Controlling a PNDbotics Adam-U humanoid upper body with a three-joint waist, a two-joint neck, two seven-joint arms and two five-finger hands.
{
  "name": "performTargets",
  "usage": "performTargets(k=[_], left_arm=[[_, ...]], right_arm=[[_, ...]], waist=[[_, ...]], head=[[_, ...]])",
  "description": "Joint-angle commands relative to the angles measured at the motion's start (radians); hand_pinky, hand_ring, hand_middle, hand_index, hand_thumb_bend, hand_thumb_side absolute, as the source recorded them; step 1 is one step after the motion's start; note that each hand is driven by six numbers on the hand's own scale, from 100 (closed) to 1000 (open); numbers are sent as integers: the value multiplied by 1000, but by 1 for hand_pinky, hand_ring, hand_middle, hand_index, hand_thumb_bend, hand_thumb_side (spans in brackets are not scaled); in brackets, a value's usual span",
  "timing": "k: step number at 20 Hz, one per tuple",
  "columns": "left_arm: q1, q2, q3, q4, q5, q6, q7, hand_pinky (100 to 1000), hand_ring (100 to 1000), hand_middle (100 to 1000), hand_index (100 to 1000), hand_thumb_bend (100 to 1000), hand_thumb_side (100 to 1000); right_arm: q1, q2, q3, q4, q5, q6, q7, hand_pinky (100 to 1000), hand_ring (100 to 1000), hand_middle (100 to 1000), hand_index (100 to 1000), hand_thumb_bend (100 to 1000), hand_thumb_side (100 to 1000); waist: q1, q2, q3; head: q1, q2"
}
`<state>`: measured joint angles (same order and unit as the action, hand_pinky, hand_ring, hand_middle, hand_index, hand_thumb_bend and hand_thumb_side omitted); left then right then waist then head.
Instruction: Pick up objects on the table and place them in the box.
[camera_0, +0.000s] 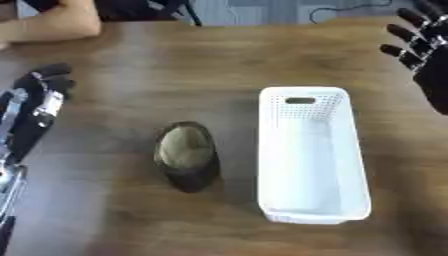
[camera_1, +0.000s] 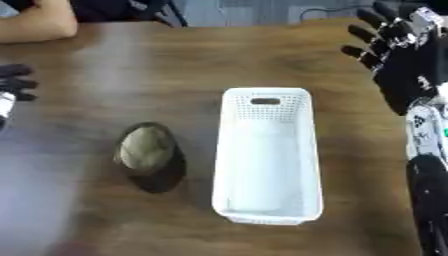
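Observation:
A rounded olive-tan object with a dark underside (camera_0: 185, 152) lies on the wooden table (camera_0: 175, 65), just left of a long white perforated box (camera_0: 311, 155). The box holds nothing that I can see. My left hand (camera_0: 39, 107) hovers at the left edge, well left of the object, fingers straight and open. At the upper right my right hand (camera_1: 402, 55) is raised beyond the box's far right corner, fingers spread, holding nothing.
A person's bare forearm (camera_0: 52, 22) rests on the table's far left corner. Dark chair legs and a cable show beyond the far edge. Bare wood lies in front of the object and the box.

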<state>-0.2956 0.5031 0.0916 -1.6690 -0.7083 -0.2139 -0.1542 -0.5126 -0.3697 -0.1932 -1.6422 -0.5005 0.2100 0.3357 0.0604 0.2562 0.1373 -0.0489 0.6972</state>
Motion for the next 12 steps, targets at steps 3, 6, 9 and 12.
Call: performTargets(k=[3, 6, 9, 12], left_arm=[[-5, -4, 6, -72, -451, -54, -77, 706, 773, 785, 867, 267, 655], [-6, -7, 2, -70, -467, -63, -84, 701, 747, 773, 864, 275, 652], [-4, -7, 1, -70, -468, -70, -91, 696, 718, 764, 859, 287, 631], [-4, -4, 0, -73, -470, -77, -98, 677, 673, 766, 862, 302, 582]], right_arm=[[-9, -17, -5, -24, 3, -2, 5, 808, 926, 943, 1000, 100, 1000], [-9, -17, -5, -24, 3, -2, 5, 809, 926, 943, 1000, 100, 1000], [-9, -17, -6, -24, 3, -2, 4, 809, 926, 943, 1000, 100, 1000], [-8, -17, -6, -25, 4, -1, 4, 810, 926, 943, 1000, 100, 1000]], waist=[[0, -18, -1], [0, -19, -2], [1, -19, -3], [2, -20, -3]], head=[[8, -16], [8, -17], [8, -17], [9, -19]])
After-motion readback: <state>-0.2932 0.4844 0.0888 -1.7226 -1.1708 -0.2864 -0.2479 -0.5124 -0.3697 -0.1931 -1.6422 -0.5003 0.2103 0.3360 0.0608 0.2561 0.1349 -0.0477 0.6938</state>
